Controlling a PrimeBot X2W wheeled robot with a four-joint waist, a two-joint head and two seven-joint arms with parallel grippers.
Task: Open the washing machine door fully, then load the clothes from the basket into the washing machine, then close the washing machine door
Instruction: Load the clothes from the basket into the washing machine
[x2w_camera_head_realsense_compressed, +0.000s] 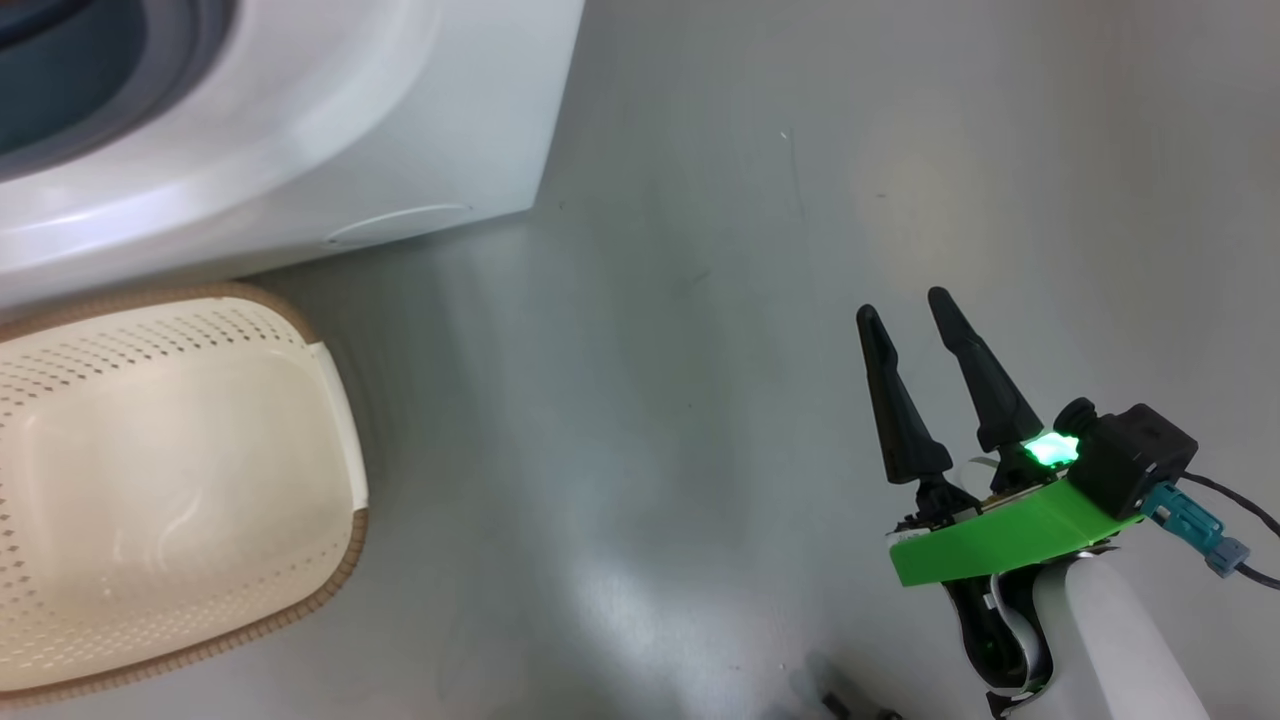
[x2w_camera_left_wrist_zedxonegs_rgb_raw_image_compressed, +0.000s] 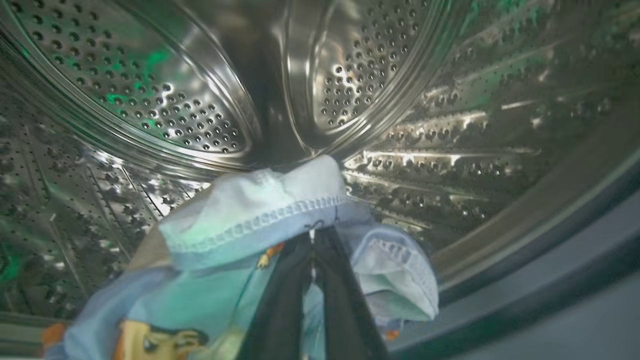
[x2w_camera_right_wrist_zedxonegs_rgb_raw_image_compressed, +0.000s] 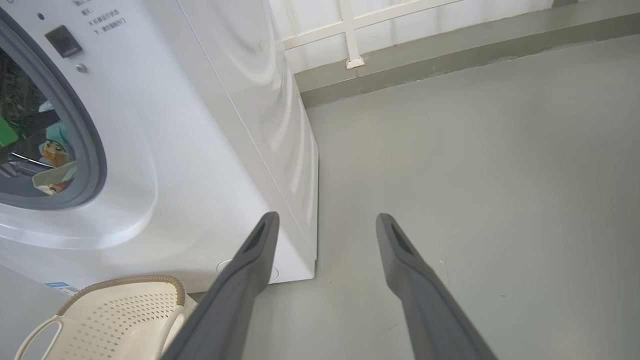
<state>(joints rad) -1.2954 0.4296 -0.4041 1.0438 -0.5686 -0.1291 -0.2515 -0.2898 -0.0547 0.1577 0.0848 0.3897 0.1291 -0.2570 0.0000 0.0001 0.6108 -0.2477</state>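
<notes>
1. The left tool (x2w_camera_left_wrist_zedxonegs_rgb_raw_image_compressed: 314, 234) is deep inside the steel drum (x2w_camera_left_wrist_zedxonegs_rgb_raw_image_compressed: 170, 110) of the washing machine (x2w_camera_right_wrist_zedxonegs_rgb_raw_image_compressed: 200, 125); its two dark fingers are pressed together and pinch the light blue clothes (x2w_camera_left_wrist_zedxonegs_rgb_raw_image_compressed: 240, 220) by a stitched edge.
2. It holds them far in so they can fall inside the drum and not on the grey seal (x2w_camera_right_wrist_zedxonegs_rgb_raw_image_compressed: 97, 150); I think letting go is the next step.
3. In the right wrist view the clothes show through the round mouth of the washing machine, so the way in is open.
4. The basket (x2w_camera_head_realsense_compressed: 340, 570) sits on the floor (x2w_camera_head_realsense_compressed: 680, 420) just in front of the washing machine, close by so each trip is short; its inside looks bare where I can see it, so the loading may be nearly done.
5. The right tool (x2w_camera_head_realsense_compressed: 903, 305) hangs over the floor, well apart from the basket; its fingers are spread with nothing between them; I think it waits there so it does not bump the other arm.
</notes>
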